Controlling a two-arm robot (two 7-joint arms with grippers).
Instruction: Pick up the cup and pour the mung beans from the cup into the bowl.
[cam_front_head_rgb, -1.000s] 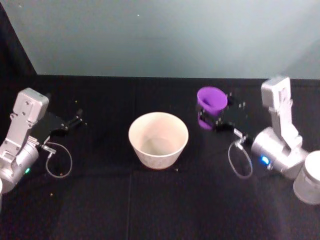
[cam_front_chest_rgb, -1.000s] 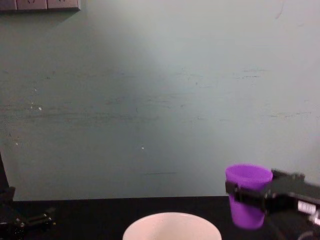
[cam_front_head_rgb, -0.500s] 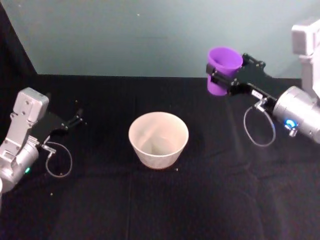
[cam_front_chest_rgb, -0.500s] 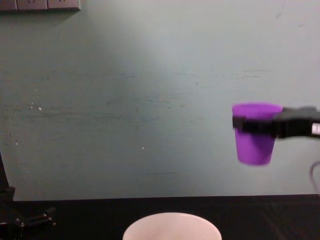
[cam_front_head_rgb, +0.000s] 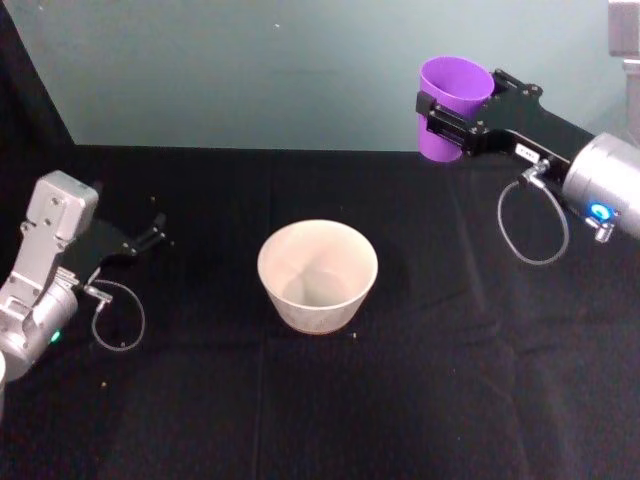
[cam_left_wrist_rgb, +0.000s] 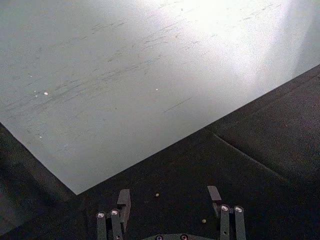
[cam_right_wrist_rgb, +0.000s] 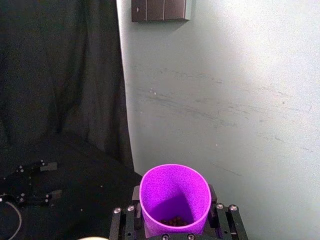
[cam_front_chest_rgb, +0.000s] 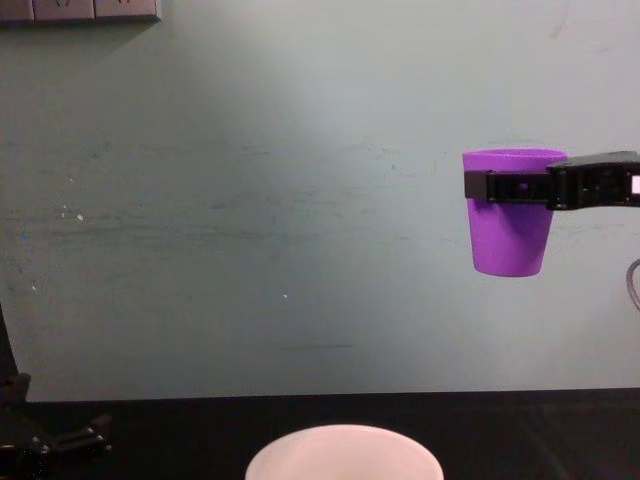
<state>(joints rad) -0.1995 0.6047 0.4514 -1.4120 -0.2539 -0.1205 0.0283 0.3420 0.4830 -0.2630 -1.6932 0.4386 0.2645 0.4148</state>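
Black cloth (cam_front_head_rgb: 200, 410) covers the table, with a pale grey-green wall (cam_front_chest_rgb: 250, 200) behind it. At the upper right of the head view the right gripper (cam_front_head_rgb: 460, 104) is clamped on the cup (cam_front_head_rgb: 437, 147), which is held upright, high above the cloth and well apart from the bowl (cam_front_head_rgb: 300, 312). The bowl is seen at the centre of the frame, and its pale inside appears bare. In the right wrist view a small heap of mung beans (cam_right_wrist_rgb: 174, 220) is seen at the bottom of the cup, far below its rim. The step in hand is judged to be the lift of the cup. The cup is best kept level until its lip is over the bowl's middle, then brought lower and tipped slowly, so that the light beans are not bounced out over the rim. At the left edge of the head view the left gripper (cam_front_head_rgb: 152, 236) is parked low over the cloth, its fingers (cam_left_wrist_rgb: 123, 199) spread with nothing between them
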